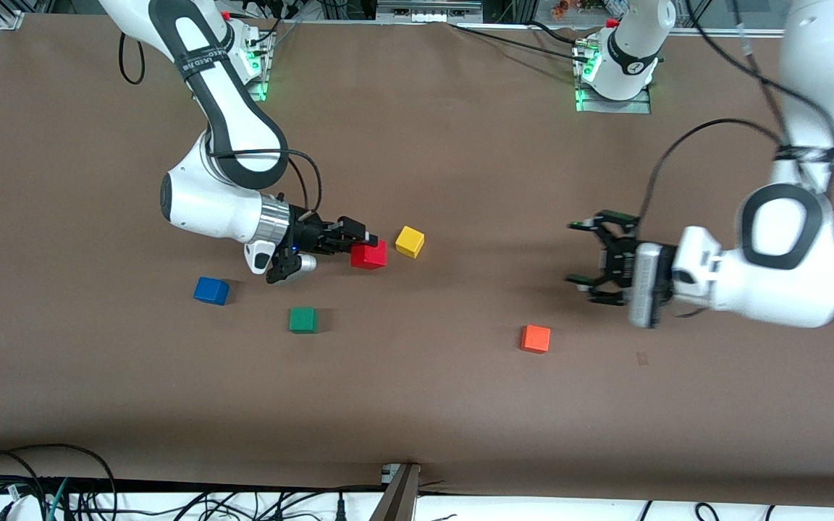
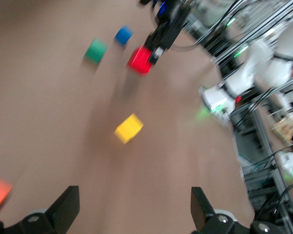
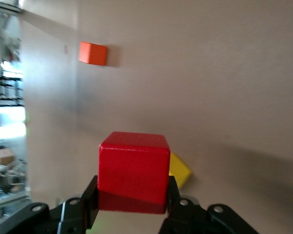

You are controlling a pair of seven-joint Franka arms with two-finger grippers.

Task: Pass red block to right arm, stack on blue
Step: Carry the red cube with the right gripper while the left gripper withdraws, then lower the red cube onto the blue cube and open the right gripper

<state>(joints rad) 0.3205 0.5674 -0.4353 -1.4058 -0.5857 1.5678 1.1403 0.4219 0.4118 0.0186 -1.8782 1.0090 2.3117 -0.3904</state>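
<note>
Red block (image 1: 369,255) clamped in right end effector (image 1: 356,244), above desk (image 1: 460,405) beside yellow cube (image 1: 410,241); blue cube (image 1: 211,290) nearer right arm's end. Left end effector (image 1: 580,253) wide open, empty, moving back.

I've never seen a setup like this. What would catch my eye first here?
Probably the red block, pinched in the fingers of the right gripper beside the yellow block. Next, the left gripper, its fingers spread wide and empty, moving back toward the left arm's end of the table. Blue, green and orange blocks lie scattered nearer the front camera.
</note>
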